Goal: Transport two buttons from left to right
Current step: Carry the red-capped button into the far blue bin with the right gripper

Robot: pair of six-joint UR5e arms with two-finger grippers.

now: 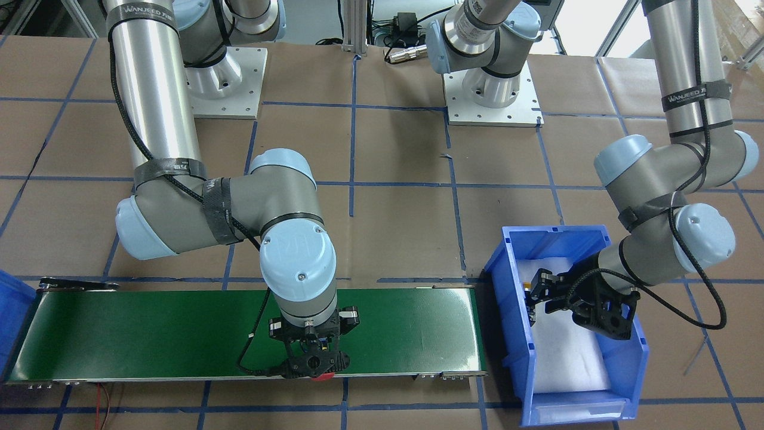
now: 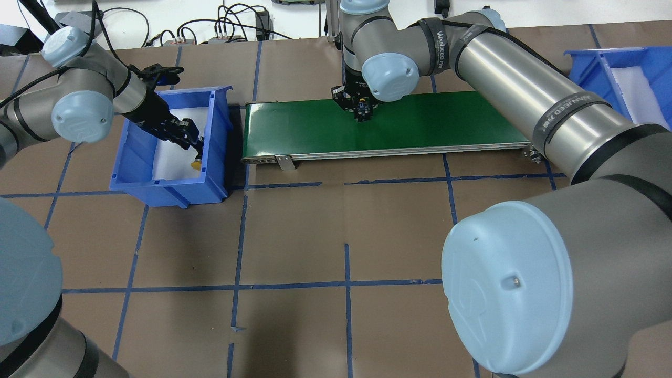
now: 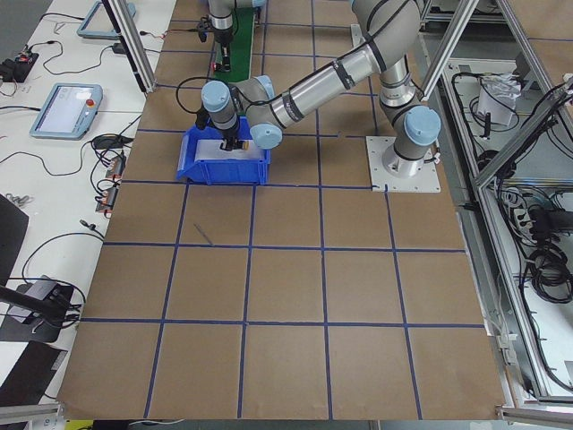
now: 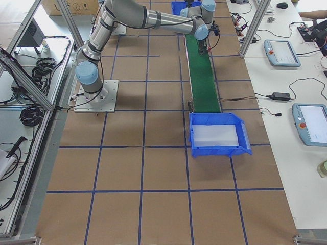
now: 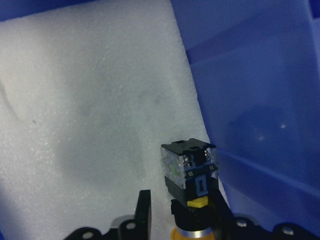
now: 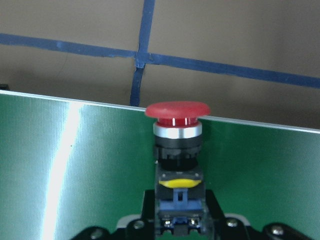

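1. Judged from how things lie, only the red button is mid-transfer. The left gripper (image 2: 195, 151) reaches into the source bin (image 2: 220, 137), at 9 o'clock of the green belt (image 2: 420, 126). Its fingers (image 5: 144, 210) are closing on the yellow button (image 5: 190, 181), cap toward the wrist and black body pointing out over the white foam (image 5: 90, 100).
2. The right gripper (image 1: 315, 365) hangs over mid-belt. It clamps the red button (image 6: 177, 145) by its black body, with the mushroom cap pointing away past the belt's far edge toward the counter (image 2: 315, 236).
3. Next, the right arm likely needs to lift clear and carry the button toward 3 o'clock, to the far bin (image 2: 583, 68). The left arm must raise the yellow button over the bin wall onto the belt.
4. Whether either button touches the surface beneath cannot be told. The far bin is cut off at the overhead view's edge. In the side views both grippers are too small to read.
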